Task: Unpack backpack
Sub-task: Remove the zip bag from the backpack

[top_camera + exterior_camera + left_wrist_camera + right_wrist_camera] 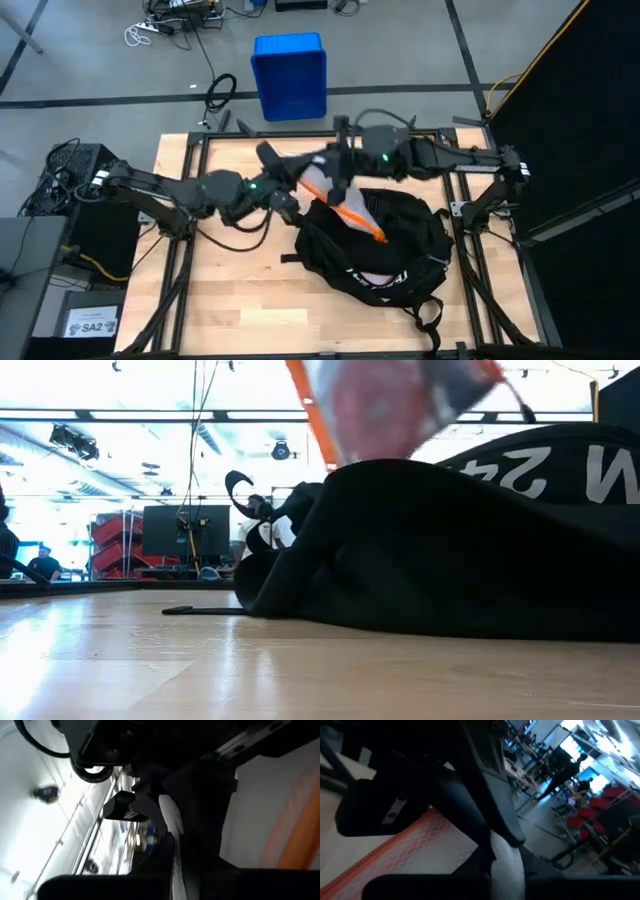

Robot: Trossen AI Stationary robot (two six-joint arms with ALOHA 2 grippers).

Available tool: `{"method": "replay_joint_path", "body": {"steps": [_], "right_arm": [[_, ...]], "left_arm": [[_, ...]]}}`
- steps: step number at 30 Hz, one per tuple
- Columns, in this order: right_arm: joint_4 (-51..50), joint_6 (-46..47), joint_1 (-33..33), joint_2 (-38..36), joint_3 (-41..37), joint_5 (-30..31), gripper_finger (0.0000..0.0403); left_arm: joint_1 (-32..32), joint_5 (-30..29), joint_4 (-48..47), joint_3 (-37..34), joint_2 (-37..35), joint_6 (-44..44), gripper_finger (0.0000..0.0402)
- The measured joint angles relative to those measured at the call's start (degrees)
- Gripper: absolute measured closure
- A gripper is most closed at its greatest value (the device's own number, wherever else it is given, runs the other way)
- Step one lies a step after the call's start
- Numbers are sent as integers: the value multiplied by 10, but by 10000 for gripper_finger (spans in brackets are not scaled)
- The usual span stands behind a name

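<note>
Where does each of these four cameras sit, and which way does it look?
High view: above the table, looking straight down; both arms reach over the backpack.
Low view: at tabletop height, looking level across; no arm shows.
Left wrist view: on the left arm, facing a white and orange bag.
Right wrist view: on the right arm, facing the same bag.
Shared: high and low views both show backpack and bag.

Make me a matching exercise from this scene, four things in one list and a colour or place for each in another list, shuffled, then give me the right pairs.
Things:
1. backpack
2. crate
3. pouch with orange edge
4. left pincer

Descriptions:
A. blue, on the floor beyond the table
B. black, lying on the wooden table
C. shut, at the backpack's left edge
D. lifted above the backpack's opening

Pairs: 1-B, 2-A, 3-D, 4-C
</note>
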Motion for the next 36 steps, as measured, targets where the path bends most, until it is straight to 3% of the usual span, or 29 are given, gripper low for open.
{"method": "replay_joint_path", "body": {"steps": [10,15,19,22,28,36], "right_arm": [[10,24,-67,147,176,-155,401],[26,50,-82,219,226,-218,402],[40,87,-89,261,245,-291,402],[29,108,-90,284,245,-341,402],[-12,132,-73,335,244,-437,402],[-34,132,-25,402,244,-458,403]], "left_arm": [[-3,-169,-165,85,-11,-30,401],[-18,-224,-333,86,-24,-144,401],[-39,-224,-464,87,-26,-316,401],[-61,-188,-578,87,-26,-508,401],[-101,-13,-739,85,-18,-866,401],[-164,92,-735,-11,-14,-1049,401]]}}
